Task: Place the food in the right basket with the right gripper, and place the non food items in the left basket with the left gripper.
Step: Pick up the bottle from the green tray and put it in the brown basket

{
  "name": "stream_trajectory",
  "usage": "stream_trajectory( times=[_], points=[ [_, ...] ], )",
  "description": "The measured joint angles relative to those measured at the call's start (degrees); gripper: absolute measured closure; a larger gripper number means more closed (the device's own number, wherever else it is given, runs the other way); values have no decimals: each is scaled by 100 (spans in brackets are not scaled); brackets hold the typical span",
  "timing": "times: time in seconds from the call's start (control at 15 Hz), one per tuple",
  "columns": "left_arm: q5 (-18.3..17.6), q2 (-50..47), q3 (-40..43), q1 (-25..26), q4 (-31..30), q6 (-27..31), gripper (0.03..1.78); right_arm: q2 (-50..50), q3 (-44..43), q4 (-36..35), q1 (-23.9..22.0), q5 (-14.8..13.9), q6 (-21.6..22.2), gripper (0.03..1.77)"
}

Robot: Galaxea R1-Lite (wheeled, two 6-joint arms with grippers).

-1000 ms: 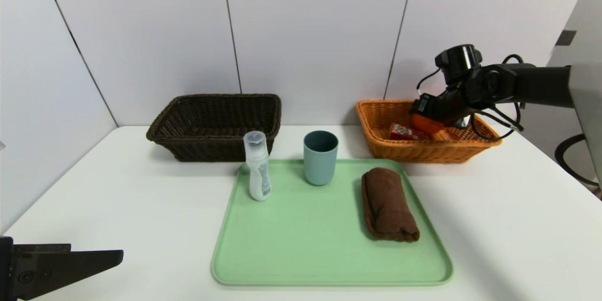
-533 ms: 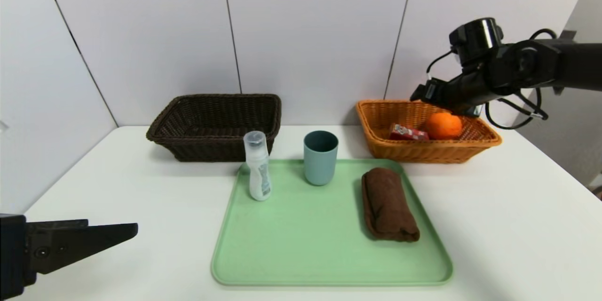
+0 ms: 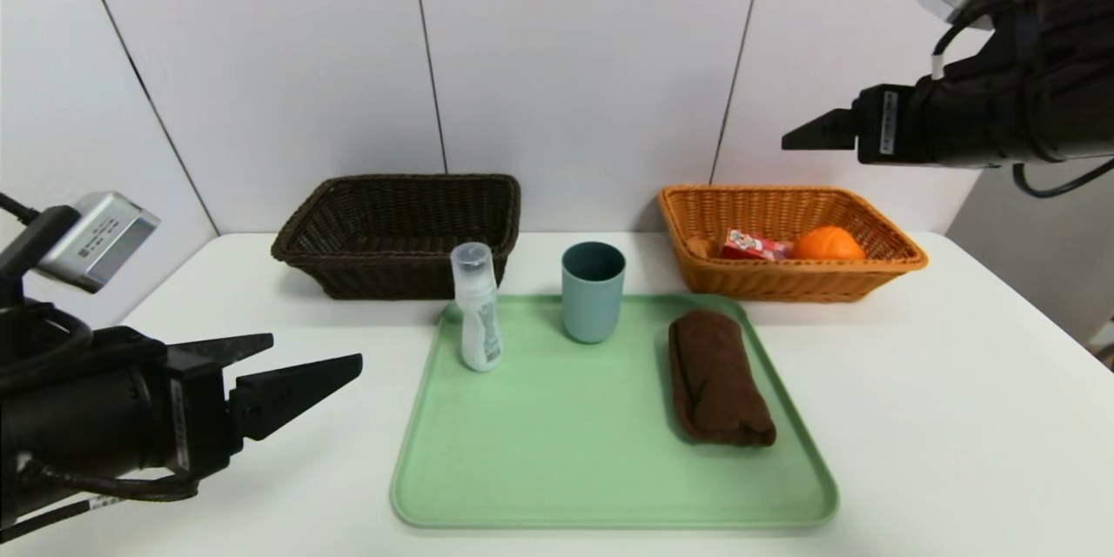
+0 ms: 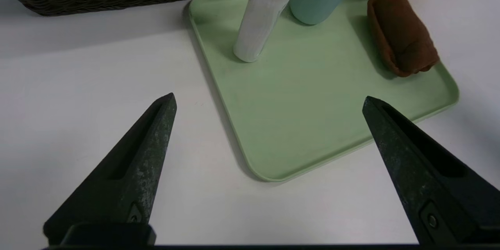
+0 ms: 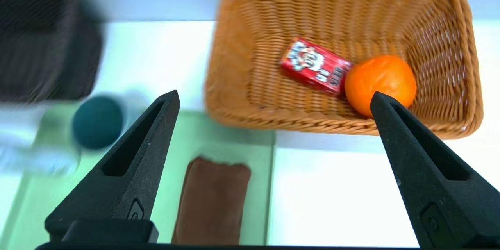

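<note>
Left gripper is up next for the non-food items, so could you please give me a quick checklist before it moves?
1. Left gripper open and empty: ok.
2. Bottle, cup and brown towel waiting on the green tray: ok.
3. Bottle upright: ok.
4. Dark basket has room inside: ok.
5. Orange and red packet lying in the orange basket: ok.
6. Right gripper open, raised above the orange basket: ok.

An orange [image 3: 827, 244] and a red snack box [image 3: 754, 244] lie touching inside the orange basket [image 3: 788, 280]. The white bottle [image 3: 477, 307], teal cup [image 3: 593, 291] and rolled brown towel [image 3: 717, 378] are on the green tray [image 3: 557, 452]; the dark basket [image 3: 396, 235] holds nothing.
</note>
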Motion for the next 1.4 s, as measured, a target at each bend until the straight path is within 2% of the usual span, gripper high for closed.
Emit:
stream_trajectory(
  times=[0.2,0.33,0.47,0.53,0.67,0.8,0.93,1.4],
  points=[
    [388,400,-143,-217,-5,179,12,-428,282,33,22,166,-741,11],
    [440,614,-168,-374,-21,435,12,-557,439,0,-41,265,-1076,11],
    [444,924,-195,-488,-211,424,12,-631,584,-143,-61,293,-1084,11],
    [429,1143,-188,-532,-523,407,12,-686,725,-322,-68,295,-1079,11],
    [462,1643,-61,-603,-1417,427,12,-822,1097,-788,-61,276,-1070,11],
    [652,2172,290,-644,-2588,461,12,-970,1398,-1273,-79,267,-1065,11],
    [757,2522,562,-669,-3454,468,12,-1064,1510,-1390,-195,295,-1018,10],
    [791,2837,592,-689,-3671,356,12,-1172,1571,-1574,-389,306,-808,10]
  ],
)
